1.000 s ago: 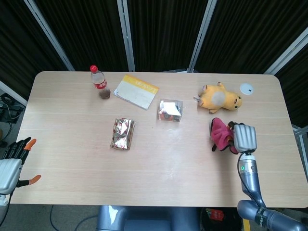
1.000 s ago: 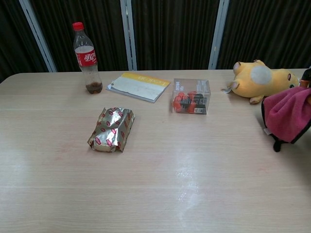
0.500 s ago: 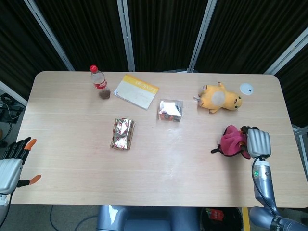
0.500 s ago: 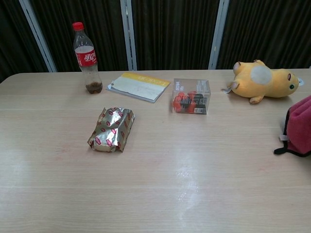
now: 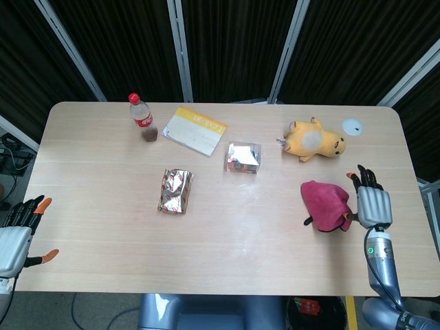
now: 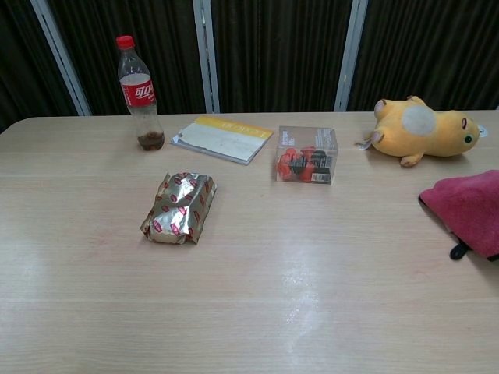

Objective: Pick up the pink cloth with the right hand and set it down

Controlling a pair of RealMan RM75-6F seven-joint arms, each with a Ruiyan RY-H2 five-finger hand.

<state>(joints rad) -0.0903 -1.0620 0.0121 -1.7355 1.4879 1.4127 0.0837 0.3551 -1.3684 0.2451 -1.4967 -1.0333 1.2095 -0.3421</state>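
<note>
The pink cloth lies bunched on the table near its right edge, with a small black tab sticking out at its lower left. The chest view shows the pink cloth bunched at the right border. My right hand sits just right of the cloth with its fingers stretched out and apart, and its thumb is at the cloth's right edge. It holds nothing. My left hand hangs off the table's front left corner, fingers spread and empty. Neither hand shows in the chest view.
A yellow plush toy lies behind the cloth, with a white disc beside it. A clear box, a foil packet, a yellow-white booklet and a cola bottle stand further left.
My right hand carried the bunched cloth rightward and toward the front, lowered it and let go. The cloth now lies in a heap and the fingers have opened. The left hand stayed still.
</note>
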